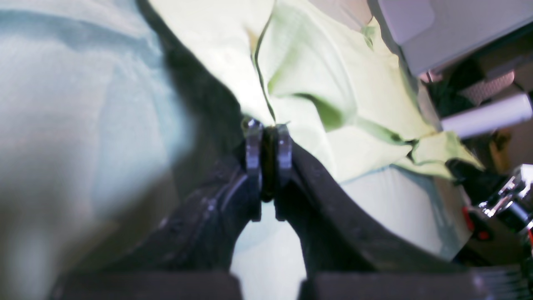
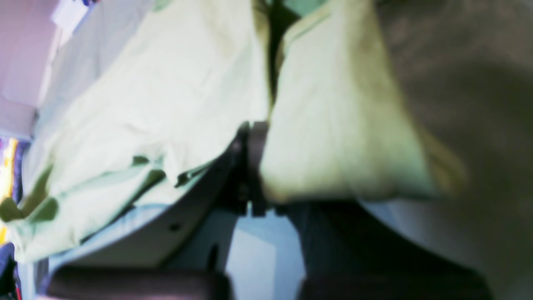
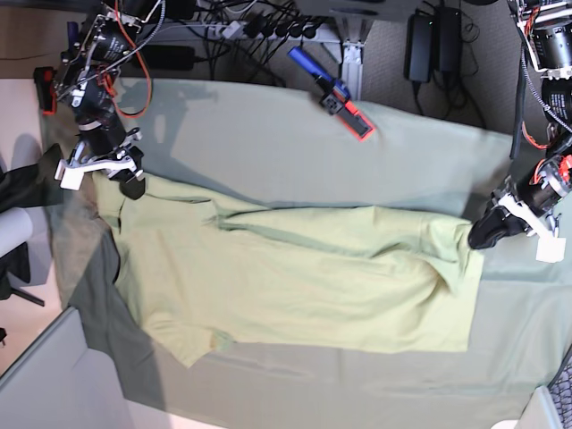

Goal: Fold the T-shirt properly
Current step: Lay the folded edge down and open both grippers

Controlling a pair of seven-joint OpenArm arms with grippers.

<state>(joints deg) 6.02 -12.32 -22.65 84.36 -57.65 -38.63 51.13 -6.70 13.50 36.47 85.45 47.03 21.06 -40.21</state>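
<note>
The pale yellow-green T-shirt point(image 3: 295, 277) lies spread across the grey-green table cloth point(image 3: 268, 134), with a raised fold along its far edge. My right gripper point(image 3: 128, 183) is at the shirt's far left corner. In the right wrist view it point(image 2: 252, 141) is shut on a pinch of the shirt point(image 2: 166, 83), and a flap hangs beside the fingers. My left gripper point(image 3: 480, 238) is at the shirt's far right corner. In the left wrist view it point(image 1: 267, 139) is shut on the shirt's edge point(image 1: 333, 75). No neck tag shows.
A blue and red tool point(image 3: 335, 89) lies at the cloth's far edge. Cables and power bricks point(image 3: 429, 40) lie beyond it. A black object point(image 3: 18, 188) and a white roll point(image 3: 13, 232) are at the left. A grey panel point(image 3: 54, 375) fills the near left corner.
</note>
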